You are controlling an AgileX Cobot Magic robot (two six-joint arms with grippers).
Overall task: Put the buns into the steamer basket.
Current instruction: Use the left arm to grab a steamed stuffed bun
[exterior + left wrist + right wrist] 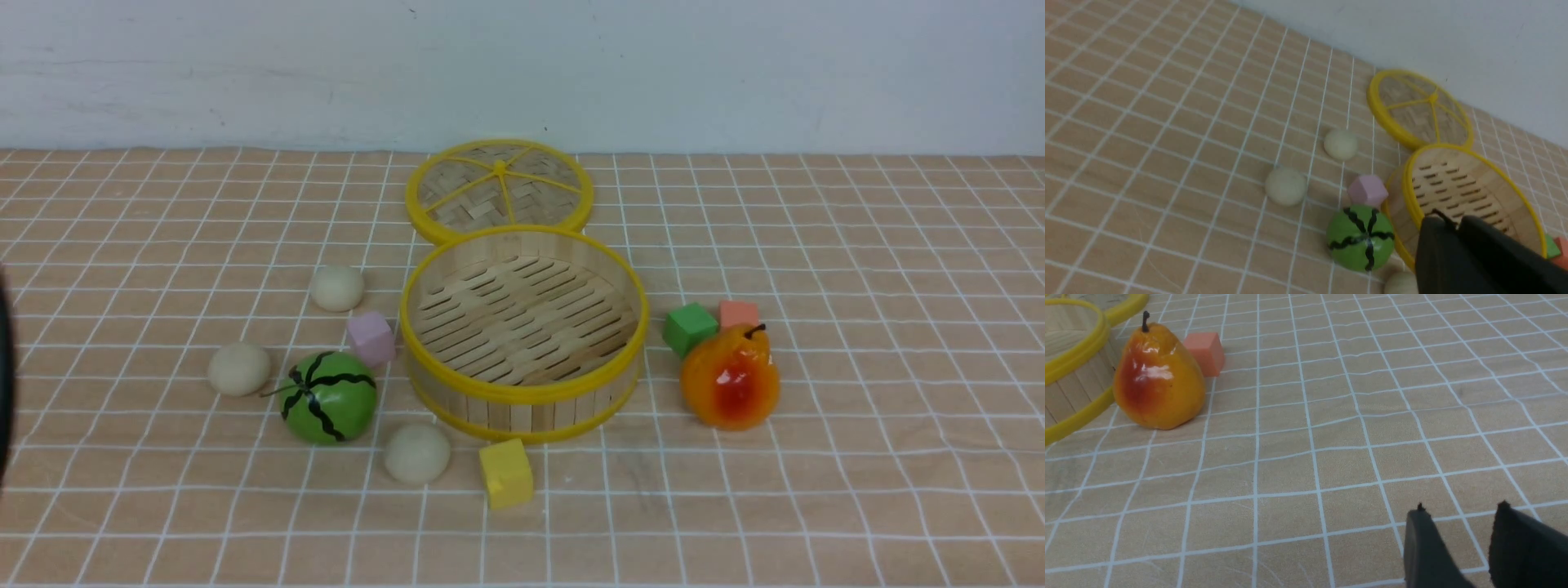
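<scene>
The right claw [1461, 507] hangs low over the checked cloth on the surface [816, 490], well to the right of everything else. Its two dark fingers [1423, 547] stand apart with bare cloth showing between them, so it is open and empty. The left claw [1449, 218] shows only in its own wrist view, high up and off to the left of the basket [522, 398]. Its fingers [1435, 245] are almost together with only a thin slit between them, gripping nothing. Nearest on the cloth is a yellow cube [506, 474], just in front of the basket's near wall, and the near bun [417, 453] lies just to its left. A little further back, a green striped watermelon ball [329, 398] sits left of the basket. A glossy orange pear [731, 377] stands upright to the basket's right, near it but apart. The left bun [238, 369] lies just beyond the watermelon ball on its outer side. The basket stands upright in the middle with its slatted floor fully showing, and all three buns rest on the cloth outside it. A pink cube [371, 338] sits tight by its left wall; whether they touch I cannot tell. Behind the pear are a green cube [690, 328] and an orange cube [738, 314], side by side. The far bun [336, 287] lies behind the pink cube. Furthest back, the woven lid [499, 192] lies flat behind the basket, near the pale wall [735, 73].
</scene>
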